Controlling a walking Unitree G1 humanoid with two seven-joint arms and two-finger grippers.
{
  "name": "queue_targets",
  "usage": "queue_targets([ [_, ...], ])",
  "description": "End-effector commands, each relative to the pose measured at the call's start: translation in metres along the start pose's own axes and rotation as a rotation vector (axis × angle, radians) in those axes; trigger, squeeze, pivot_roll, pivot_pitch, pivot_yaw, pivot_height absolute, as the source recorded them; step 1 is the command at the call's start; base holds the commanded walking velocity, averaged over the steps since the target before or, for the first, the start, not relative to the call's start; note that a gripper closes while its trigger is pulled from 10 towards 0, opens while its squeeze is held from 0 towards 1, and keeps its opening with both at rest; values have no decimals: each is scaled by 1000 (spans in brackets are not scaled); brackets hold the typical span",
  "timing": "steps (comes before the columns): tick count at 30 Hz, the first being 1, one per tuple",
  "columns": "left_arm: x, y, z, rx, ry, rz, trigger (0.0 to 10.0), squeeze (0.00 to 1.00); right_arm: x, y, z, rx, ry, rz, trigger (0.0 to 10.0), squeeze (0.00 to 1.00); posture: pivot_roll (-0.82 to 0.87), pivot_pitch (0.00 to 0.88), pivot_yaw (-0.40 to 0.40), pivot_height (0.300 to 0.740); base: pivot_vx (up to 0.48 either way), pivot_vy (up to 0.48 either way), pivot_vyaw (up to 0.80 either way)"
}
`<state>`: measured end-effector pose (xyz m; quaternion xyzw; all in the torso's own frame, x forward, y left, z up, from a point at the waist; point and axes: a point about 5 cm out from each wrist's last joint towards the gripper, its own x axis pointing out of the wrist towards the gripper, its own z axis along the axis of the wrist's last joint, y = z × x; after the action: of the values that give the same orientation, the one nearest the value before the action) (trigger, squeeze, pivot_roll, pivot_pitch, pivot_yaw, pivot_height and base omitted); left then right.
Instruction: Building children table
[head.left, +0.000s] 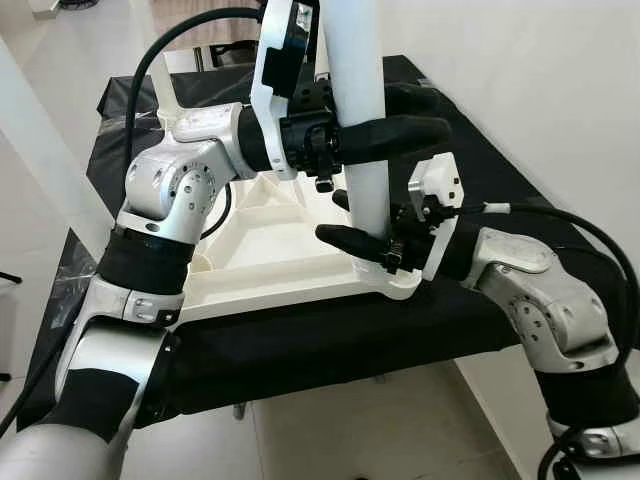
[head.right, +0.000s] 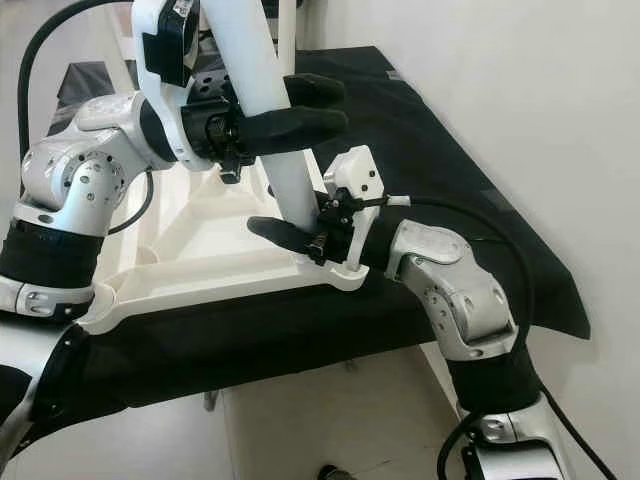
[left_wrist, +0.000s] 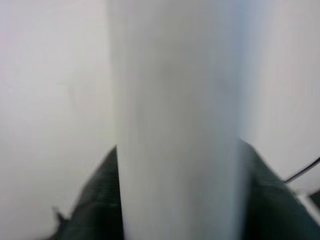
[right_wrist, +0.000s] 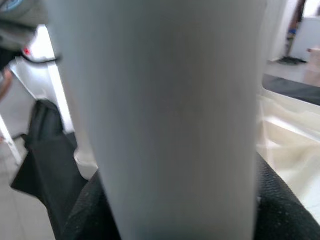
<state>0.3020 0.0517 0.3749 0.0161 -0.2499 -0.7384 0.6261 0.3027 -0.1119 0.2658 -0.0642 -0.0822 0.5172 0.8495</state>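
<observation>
Left tool (head.left: 385, 118) clamped high on the upright white table leg (head.left: 362, 150). Inverted white tabletop (head.left: 270, 250) lies on the black-draped worktop (head.left: 330, 340), leg standing at its near corner. Right tool (head.left: 362, 222) clamped on the leg's base. Risk: uneven pull could tilt the leg and jam the joint.

Upright white leg (head.left: 362, 120) on upturned tabletop (head.left: 270, 250)

A plain white table leg (head.left: 362, 120) rises from a cream-white tabletop (head.left: 262, 245) on a black cloth (head.left: 330, 335). Black fingers of the left gripper (head.left: 405, 118) and right gripper (head.left: 345, 218) flank it; silver arms, pale tiled floor (head.left: 340, 435), white wall (head.left: 540, 80).
</observation>
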Motion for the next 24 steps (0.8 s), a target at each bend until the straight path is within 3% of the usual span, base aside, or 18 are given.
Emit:
queue_targets([
  [1,11,-6,7,19,-15,-70,10000,655,-2,-7,-4,24,21,-56,0,0,-22,151,-43,740,0,0,0],
  [2,9,1,10,15,-23,-7,10000,1000,-2,-10,-4,25,17,-82,0,0,-20,155,-45,740,0,0,0],
  [5,6,7,16,18,-31,57,10000,1000,-1,-14,-5,29,11,-119,0,0,-21,156,-43,740,0,0,0],
  [6,-7,20,30,49,-73,205,10000,1000,-3,-24,-5,41,-12,-222,0,0,-18,160,-44,740,0,0,0],
  [10,-19,28,41,78,-107,306,10000,1000,-7,-34,-5,57,-37,-320,0,0,-14,159,-43,740,0,0,0],
  [11,-37,36,52,107,-146,433,10000,1000,-14,-47,-5,89,-69,-439,0,0,-8,158,-44,740,0,0,0],
  [12,-37,36,52,107,-146,433,10000,1000,-14,-47,-5,89,-69,-439,0,0,-8,158,-44,740,0,0,0],
  [13,-52,41,61,130,-175,533,10000,1000,-21,-55,-5,116,-102,-511,0,0,-8,157,-44,740,0,0,0],
  [16,-57,43,63,135,-185,560,10000,1000,-22,-57,-5,125,-115,-525,0,0,-8,156,-44,740,0,0,0],
  [17,-75,48,73,157,-219,677,10000,1000,-30,-65,-5,141,-141,-609,0,0,-5,152,-45,740,0,0,0],
  [18,-84,50,77,167,-237,735,10000,1000,-34,-70,-6,149,-153,-658,0,0,-5,152,-45,740,0,0,0],
  [22,-93,51,82,176,-261,792,10000,1000,-39,-74,-7,162,-166,-709,0,0,-4,150,-46,740,0,0,0],
  [24,-106,53,85,193,-274,901,10000,1000,-44,-80,-8,174,-185,-775,0,0,-3,147,-47,740,0,0,0],
])
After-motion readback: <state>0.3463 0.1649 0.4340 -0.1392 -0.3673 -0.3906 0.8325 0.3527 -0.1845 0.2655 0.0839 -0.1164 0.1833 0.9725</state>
